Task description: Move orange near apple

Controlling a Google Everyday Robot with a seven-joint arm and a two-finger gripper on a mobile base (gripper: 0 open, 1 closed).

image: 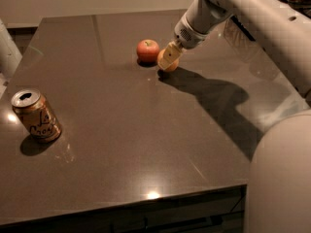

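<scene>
A round, plain orange [172, 67] sits low on the dark stone-look table [146, 130] in the upper middle of the frame, under the gripper [168, 60] of a white robot arm [228, 8] that reaches down from the upper right corner. The gripper is opening at the fruit: one pale, yellowish finger [170, 54] lies across the orange's front and hides much of it, leaving only an orange rim visible at the left and bottom edges. Being round, the fruit shows no long axis, and its stem mark cannot be seen, so which way it faces cannot be told. Just to its left, very near and possibly touching, stands the apple [147, 50], red with paler yellowish patches, upright with its stem dimple facing up. The arm throws a broad dark shadow across the table to the right of the orange. Well apart, at the left edge of the frame, a gold drink can [36, 115] stands upright with its opened top showing.
</scene>
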